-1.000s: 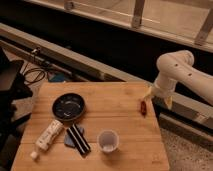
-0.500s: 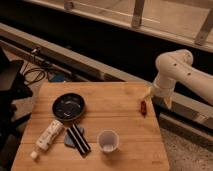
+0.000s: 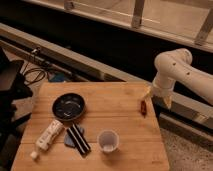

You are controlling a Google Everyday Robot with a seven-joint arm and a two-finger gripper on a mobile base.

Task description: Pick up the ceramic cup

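The ceramic cup (image 3: pixel 108 140) is small, white and handleless. It stands upright near the front edge of the wooden table (image 3: pixel 115 107), right of the middle. My gripper (image 3: pixel 157 98) hangs from the white arm (image 3: pixel 172 72) over the table's right edge, well behind and to the right of the cup. Its two pale fingers are spread open with nothing between them.
A dark shallow bowl (image 3: pixel 68 106) sits at the table's left, with a white capped tube (image 3: pixel 49 135) in front of it. A dark striped packet (image 3: pixel 77 138) lies just left of the cup. A small reddish-brown item (image 3: pixel 143 106) lies by the right edge. Black equipment and cables (image 3: pixel 15 82) are at the left.
The arm and gripper have barely moved. The things on the table have not moved.
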